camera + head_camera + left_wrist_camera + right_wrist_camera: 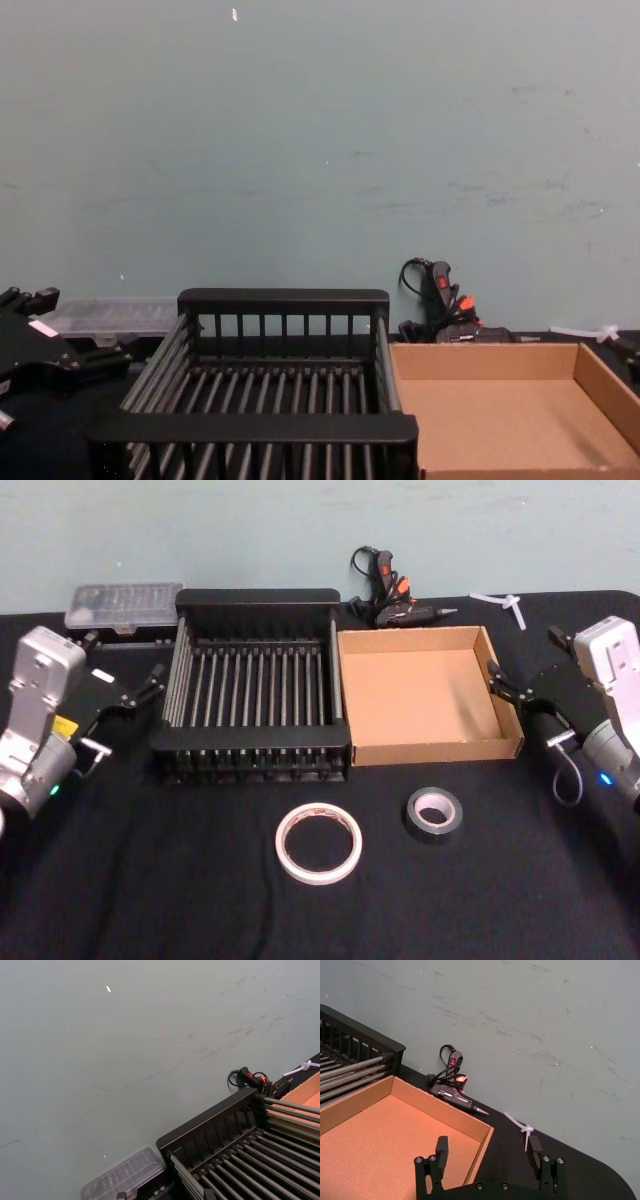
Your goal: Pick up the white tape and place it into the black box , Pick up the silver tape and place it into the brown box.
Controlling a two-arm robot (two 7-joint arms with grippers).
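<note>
On black cloth [150, 880], near the front edge: white tape [318, 842] lying flat, hole up, just ahead of the black box [255, 685]; silver tape [434, 813] beside it toward the right, also flat, just ahead of the brown box [425, 692]; neither roll touched, both boxes bare inside. Behind the boxes: clear plastic case [124, 606], glue gun [390, 598], a white tie [500, 603]; none part of the job.

Left of the black box: left gripper [157, 682] hovering with empty jaws parted wide. Beside the brown box's right wall: right gripper [495, 680], jaws spread wide in the wrist view [489, 1152], nothing between them.

Probably light, both rolls; white one thin, stiff enough, low to the cloth, likely best pinched across the band, one finger down the hole, one outside. Silver one thicker and a touch heavier, smooth-sided, perhaps slippery; same hold across the wall, or straddling the whole roll given its taller sides. Crushing unlikely; sliding on the cloth under a glancing finger more of a worry.
</note>
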